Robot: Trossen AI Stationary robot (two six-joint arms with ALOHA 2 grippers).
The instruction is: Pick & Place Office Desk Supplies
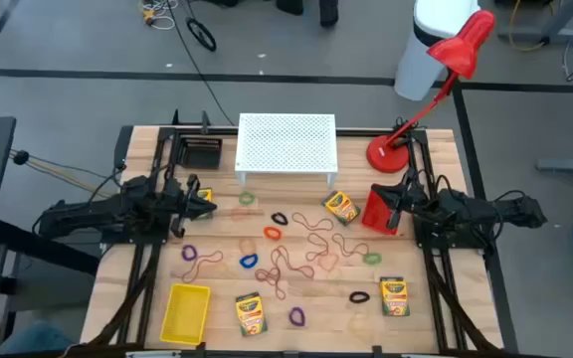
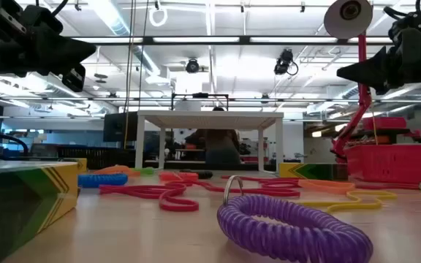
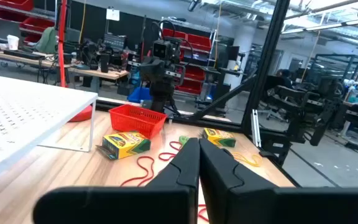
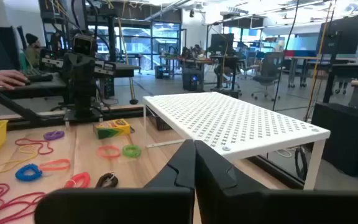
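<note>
Both arms raised at the worktop's side edges, left gripper point(image 3: 197, 163) and right gripper point(image 4: 194, 163) closed, empty; crayon boxes point(image 1: 251, 314) and loops point(image 1: 296, 317) scattered mid-worktop: open fingers before descending

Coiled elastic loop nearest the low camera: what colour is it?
Purple; the coiled elastic loop shows best in the low view.

Low down, only a corner of the nearest crayon box point(image 2: 22, 196) in frame, cut by the left edge, printing too blurred to read. Purple coil loop point(image 2: 291, 228) clipped at the bottom. Red basket point(image 2: 395, 162) running off the right side. From above, thin rubber bands point(image 1: 301, 254) a tangle, too fine to count. Black tray point(image 1: 199, 151) partly behind the left arm's frame. White perforated stand point(image 3: 17, 121) chopped by the left wrist view's edge. Person's hand point(image 4: 4, 78) barely in, rest out of sight
</note>
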